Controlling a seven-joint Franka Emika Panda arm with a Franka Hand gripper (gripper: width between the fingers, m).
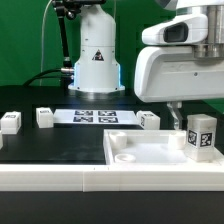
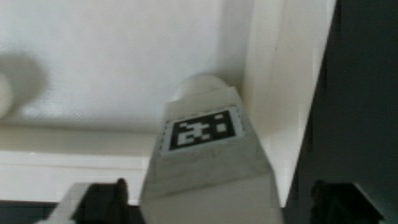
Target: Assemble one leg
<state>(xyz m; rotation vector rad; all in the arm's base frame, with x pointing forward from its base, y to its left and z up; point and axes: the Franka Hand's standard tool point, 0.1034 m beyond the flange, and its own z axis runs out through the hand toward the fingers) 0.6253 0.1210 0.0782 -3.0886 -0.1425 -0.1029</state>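
Note:
A leg [image 1: 201,135], a small white post with black-and-white tags, stands upright at the white plate's [image 1: 140,152] corner on the exterior view's right. My gripper [image 1: 186,118] hangs right over it. In the wrist view the leg [image 2: 206,140] runs up between my two dark fingers [image 2: 102,201], with a narrow gap on each side. The jaws are open around it and do not touch it. The plate's rim and inner floor [image 2: 125,70] show behind the leg.
Three more legs lie on the black table: two at the exterior view's left [image 1: 10,122] [image 1: 44,117], one by the plate's far edge [image 1: 148,120]. The marker board [image 1: 93,117] lies behind. The robot base [image 1: 97,55] stands at the back.

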